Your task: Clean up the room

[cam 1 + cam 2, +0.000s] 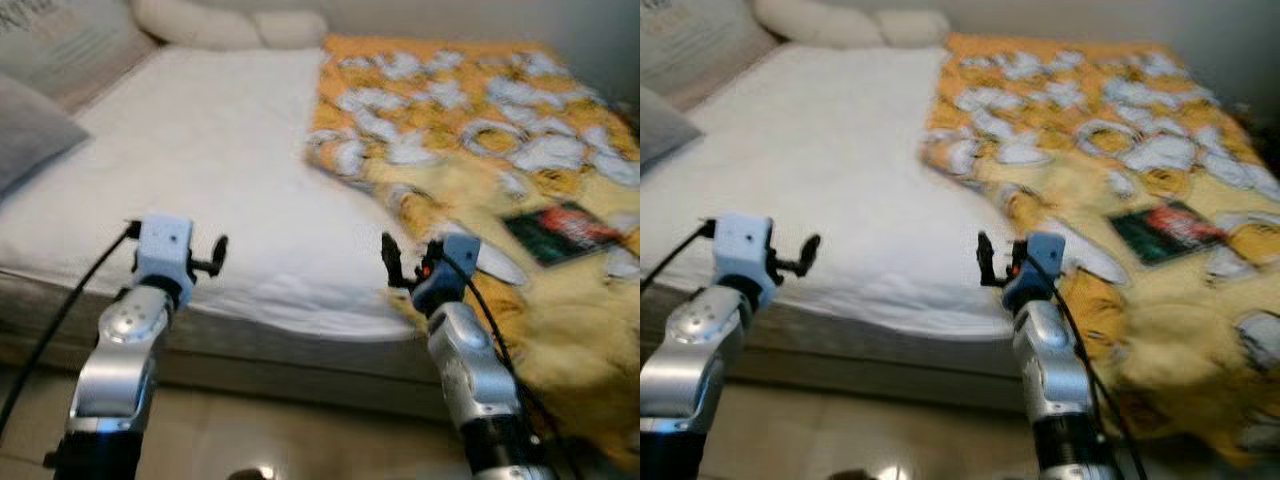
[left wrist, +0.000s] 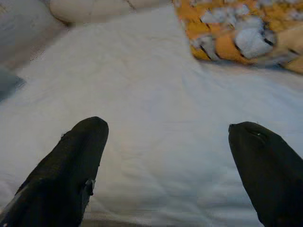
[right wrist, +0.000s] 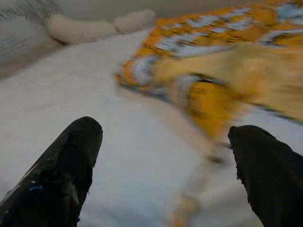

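A bed with a white sheet (image 1: 220, 170) fills the scene ahead of me. An orange and yellow patterned blanket (image 1: 470, 130) lies rumpled over its right half, its near part hanging over the front edge. A dark book (image 1: 562, 232) rests on the blanket at the right. My left gripper (image 1: 215, 255) hovers open by the front edge of the mattress, nothing between its fingers (image 2: 71, 170). My right gripper (image 1: 392, 262) is also open and empty, close to the blanket's near fold (image 3: 213, 94).
White pillows (image 1: 230, 25) lie at the head of the bed. A grey cushion (image 1: 30, 135) and a pale printed cushion (image 1: 60, 45) sit at the left. A tiled floor (image 1: 280, 430) runs below the bed frame.
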Robot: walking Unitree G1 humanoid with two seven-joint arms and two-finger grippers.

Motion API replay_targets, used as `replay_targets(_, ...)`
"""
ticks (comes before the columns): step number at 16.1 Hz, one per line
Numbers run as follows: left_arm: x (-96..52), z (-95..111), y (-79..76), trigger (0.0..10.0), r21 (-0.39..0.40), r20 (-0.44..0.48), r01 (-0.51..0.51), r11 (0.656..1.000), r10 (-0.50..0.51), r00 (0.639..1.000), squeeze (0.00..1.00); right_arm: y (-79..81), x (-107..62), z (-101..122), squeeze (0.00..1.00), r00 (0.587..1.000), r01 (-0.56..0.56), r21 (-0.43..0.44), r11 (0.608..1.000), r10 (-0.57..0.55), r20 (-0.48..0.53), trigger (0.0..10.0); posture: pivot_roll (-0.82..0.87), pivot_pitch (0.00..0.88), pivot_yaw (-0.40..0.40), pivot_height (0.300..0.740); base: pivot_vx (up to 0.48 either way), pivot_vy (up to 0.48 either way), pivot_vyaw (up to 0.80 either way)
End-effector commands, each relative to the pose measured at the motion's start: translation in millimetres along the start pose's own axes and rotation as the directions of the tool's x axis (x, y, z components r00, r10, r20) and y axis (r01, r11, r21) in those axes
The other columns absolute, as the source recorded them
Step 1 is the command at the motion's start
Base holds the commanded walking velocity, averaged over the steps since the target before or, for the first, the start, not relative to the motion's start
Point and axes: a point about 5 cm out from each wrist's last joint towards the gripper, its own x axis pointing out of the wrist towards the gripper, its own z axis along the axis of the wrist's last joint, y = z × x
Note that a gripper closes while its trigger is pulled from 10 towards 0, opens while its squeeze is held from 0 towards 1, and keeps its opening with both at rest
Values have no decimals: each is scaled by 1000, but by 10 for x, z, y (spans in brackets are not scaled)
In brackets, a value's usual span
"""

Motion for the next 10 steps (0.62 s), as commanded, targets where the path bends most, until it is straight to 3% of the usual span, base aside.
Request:
replay_targets(1, -2, 4, -8, 10000, 2, 8, 0, 1000, 0, 1000, 1000, -7, -10, 31, 1000, 1000, -11, 2, 1000, 11, 7, 10000, -14, 0, 13, 740, 0, -379, 0)
replay_targets(10, 1, 4, -34, 10000, 27, 22, 9, 1000, -10, 1000, 1000, -24, -20, 32, 1000, 1000, 7, 22, 1000, -7, -1, 10000, -19, 0, 13, 740, 0, -377, 800)
